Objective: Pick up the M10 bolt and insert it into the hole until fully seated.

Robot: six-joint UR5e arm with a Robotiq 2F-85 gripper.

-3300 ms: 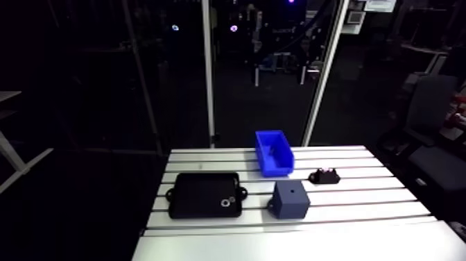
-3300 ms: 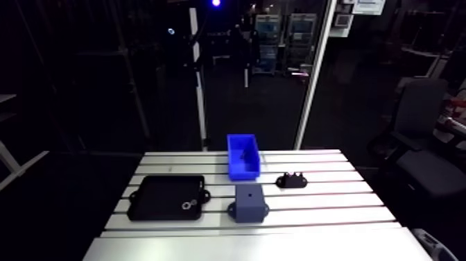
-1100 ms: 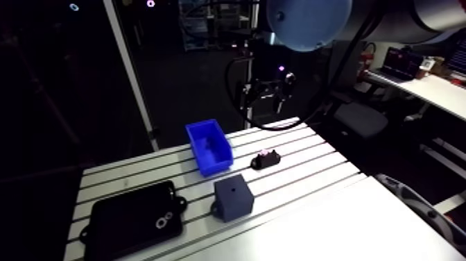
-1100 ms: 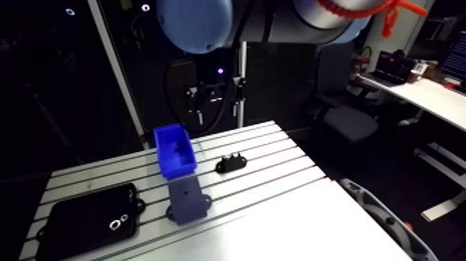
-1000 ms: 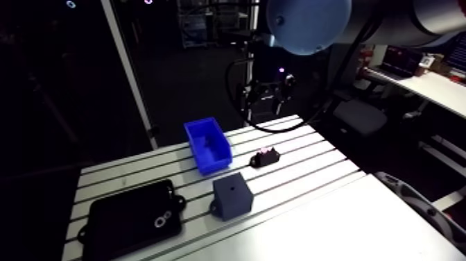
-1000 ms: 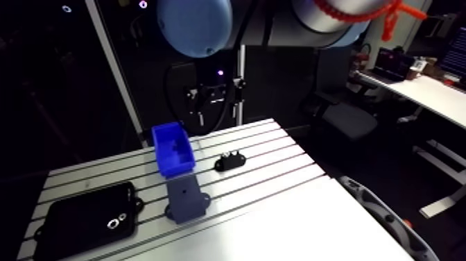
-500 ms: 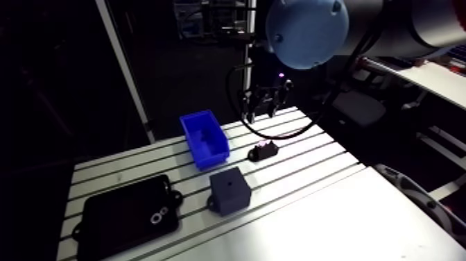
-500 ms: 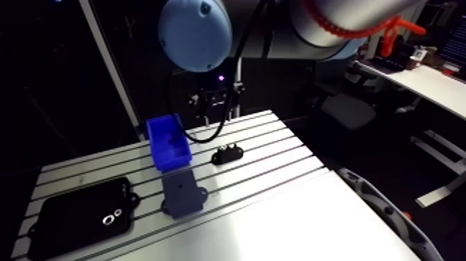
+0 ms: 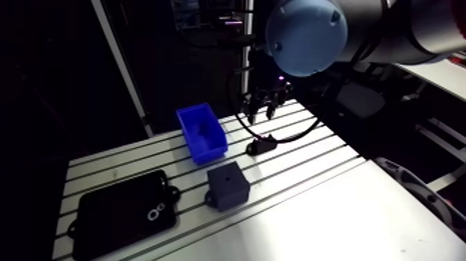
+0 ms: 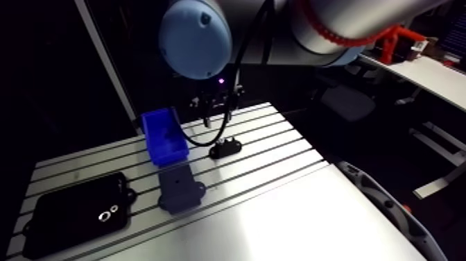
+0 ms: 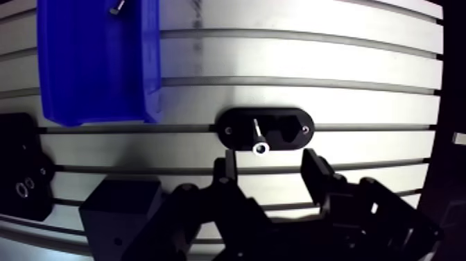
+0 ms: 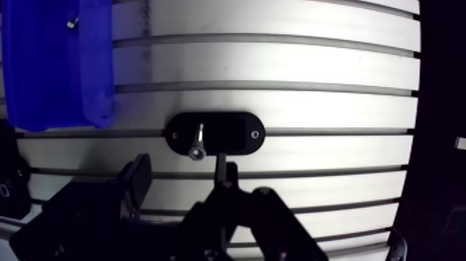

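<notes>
In the wrist view a silver bolt [image 11: 257, 137] stands upright in a black oval holder [image 11: 291, 129] on the slotted table, its head towards the gripper. My gripper [image 11: 270, 169] hovers above the holder's near edge, its fingers [image 11: 226, 166] apart with nothing between them. A dark blue block [image 9: 227, 186] with a small hole in its top stands nearer the table's front. In the arm view the gripper [image 9: 262, 114] hangs just above the holder [image 9: 261, 146].
A blue bin [image 11: 97, 62] with a small bolt [image 11: 115, 8] in it stands beside the holder. A flat black plate [image 9: 118, 221] with ring-shaped parts lies at the table's left. A smooth white table surface [image 9: 333, 222] spreads out in front.
The arm view has shifted with the arm. The gripper has come down a little to just over the black holder.
</notes>
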